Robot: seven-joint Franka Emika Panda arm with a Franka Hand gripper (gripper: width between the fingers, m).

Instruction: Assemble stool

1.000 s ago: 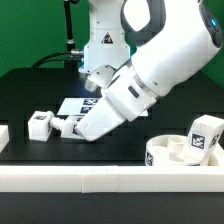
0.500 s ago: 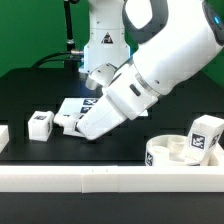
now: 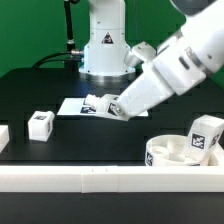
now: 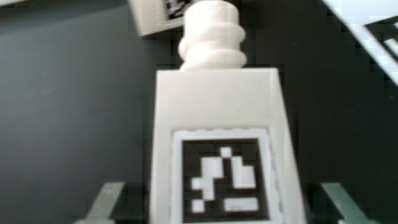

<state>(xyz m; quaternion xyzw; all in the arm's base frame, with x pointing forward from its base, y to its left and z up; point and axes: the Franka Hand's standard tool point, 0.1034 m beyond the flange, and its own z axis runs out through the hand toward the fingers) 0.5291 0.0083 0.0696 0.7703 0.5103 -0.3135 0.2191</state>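
My gripper (image 3: 113,107) is shut on a white stool leg (image 3: 100,105) and holds it tilted above the table in front of the marker board (image 3: 72,106). In the wrist view the leg (image 4: 222,110) fills the space between my fingers (image 4: 107,200), with its tag facing the camera and its threaded peg (image 4: 214,40) pointing away; the gripper (image 4: 222,208) sits at the leg's tagged end. The round seat (image 3: 172,153) lies at the exterior view's lower right with a second leg (image 3: 206,133) standing in it. A third leg (image 3: 40,123) lies loose at the exterior view's left.
A long white border rail (image 3: 100,180) runs along the front edge. Another white piece (image 3: 3,136) shows at the far left edge. The robot base (image 3: 103,45) stands at the back. An edge of the marker board shows in the wrist view (image 4: 381,40).
The arm has swung up and toward the exterior view's right. The leg has left the table beside the marker board and now hangs in the gripper over the table in front of the board.
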